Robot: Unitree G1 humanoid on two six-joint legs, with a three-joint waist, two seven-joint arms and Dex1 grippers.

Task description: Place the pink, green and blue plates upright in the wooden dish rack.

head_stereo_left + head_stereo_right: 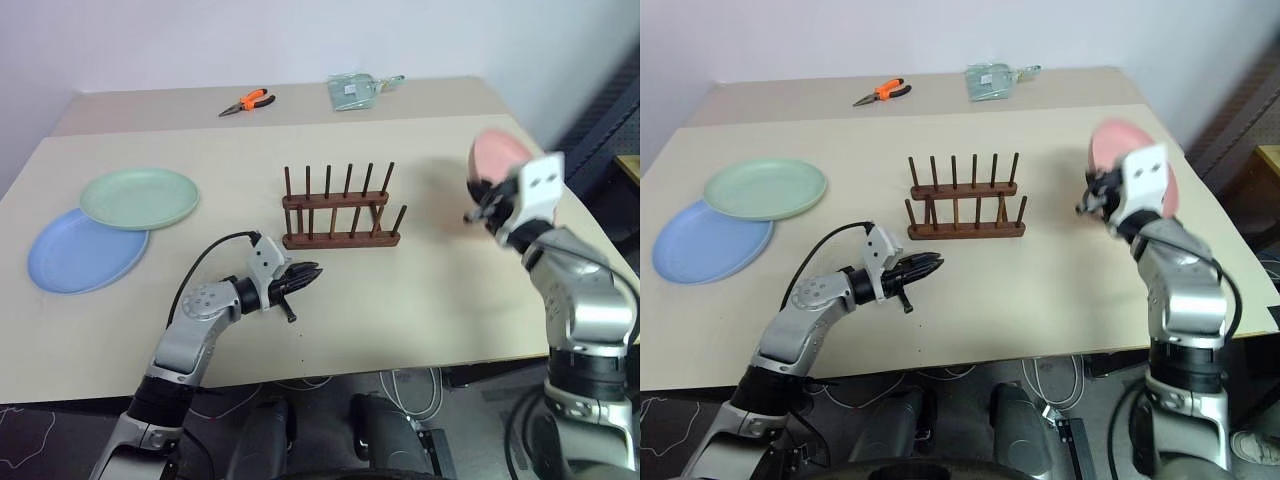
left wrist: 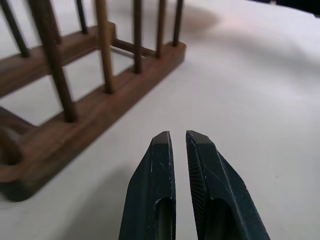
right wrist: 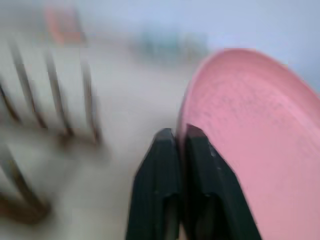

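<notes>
Even, soft indoor light; the table [image 1: 420, 290] is bright with faint shadows. The right wrist view is heavily motion-blurred, the dish rack [image 3: 45, 100] at left smeared. In the left wrist view the near fingers [image 2: 155, 200] look fairly sharp

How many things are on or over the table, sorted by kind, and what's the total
Plates: 3, pink plate, green plate, blue plate
Dish rack: 1
Pliers: 1
Clear packet: 1
Total: 6
</notes>
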